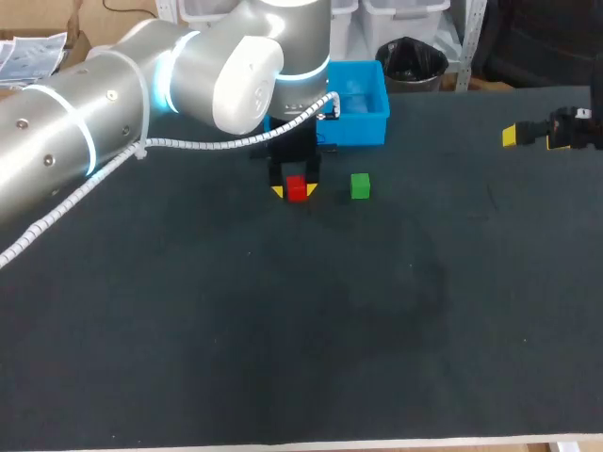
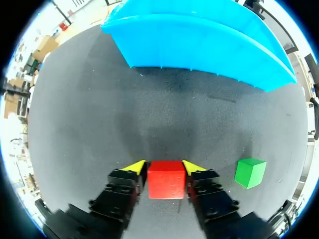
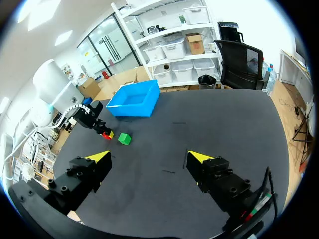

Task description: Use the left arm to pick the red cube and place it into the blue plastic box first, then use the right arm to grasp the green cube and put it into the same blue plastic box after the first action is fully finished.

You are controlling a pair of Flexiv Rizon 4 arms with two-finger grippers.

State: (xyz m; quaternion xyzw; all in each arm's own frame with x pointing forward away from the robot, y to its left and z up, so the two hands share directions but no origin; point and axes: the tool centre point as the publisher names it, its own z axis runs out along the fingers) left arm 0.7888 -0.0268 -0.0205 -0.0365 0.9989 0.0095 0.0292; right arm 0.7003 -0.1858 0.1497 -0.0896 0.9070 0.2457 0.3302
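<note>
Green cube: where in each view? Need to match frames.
Head: green cube just right of the red cube, in front of the blue box.
Left wrist: green cube beside the left claw, apart from the red cube it grips.
Right wrist: green cube far ahead of the right claw, beside the red cube.
Shared landmark: blue box.

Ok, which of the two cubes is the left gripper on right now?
The red cube, pinched between the left gripper's fingers from both sides. The green cube lies untouched beside it.
</note>
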